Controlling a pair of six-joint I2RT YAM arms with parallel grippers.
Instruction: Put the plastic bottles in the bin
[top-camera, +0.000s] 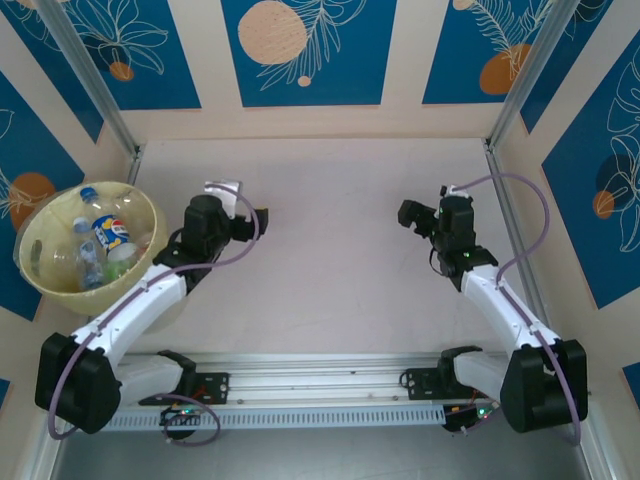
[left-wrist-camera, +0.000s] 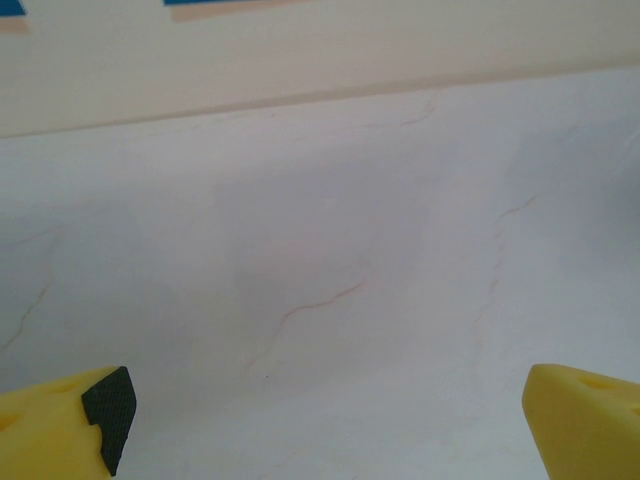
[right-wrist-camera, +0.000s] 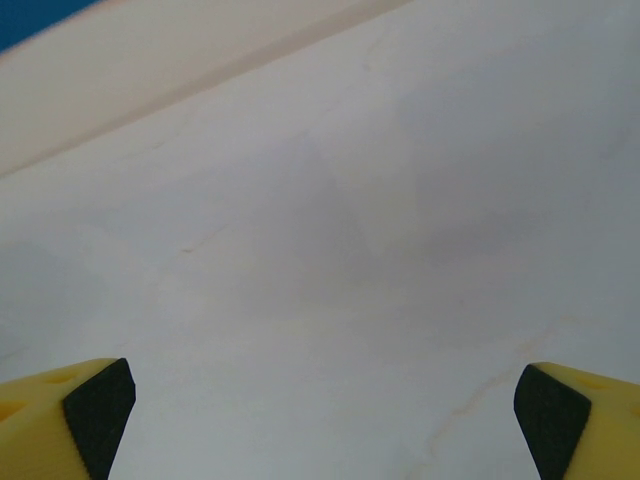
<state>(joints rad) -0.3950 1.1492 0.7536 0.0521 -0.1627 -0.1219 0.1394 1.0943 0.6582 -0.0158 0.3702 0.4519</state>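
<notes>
Bottles (top-camera: 110, 232) in bin (top-camera: 60, 292), left of jaws

A pale, faintly veined surface (top-camera: 340, 260) spans the enclosure floor. Cream walls (top-camera: 400, 120) rise on three sides, hung with blue panels (top-camera: 340, 70) bearing white leaf outlines and orange circles. Slanted metal posts (top-camera: 88, 75) stand at the far corners. The light is even.

Pale grey bench (top-camera: 340, 250), faint hairline cracks. Blue wall panels (top-camera: 340, 70) with orange circles, white leaf outlines. Silver metal rail (top-camera: 320, 390) along near edge.
</notes>
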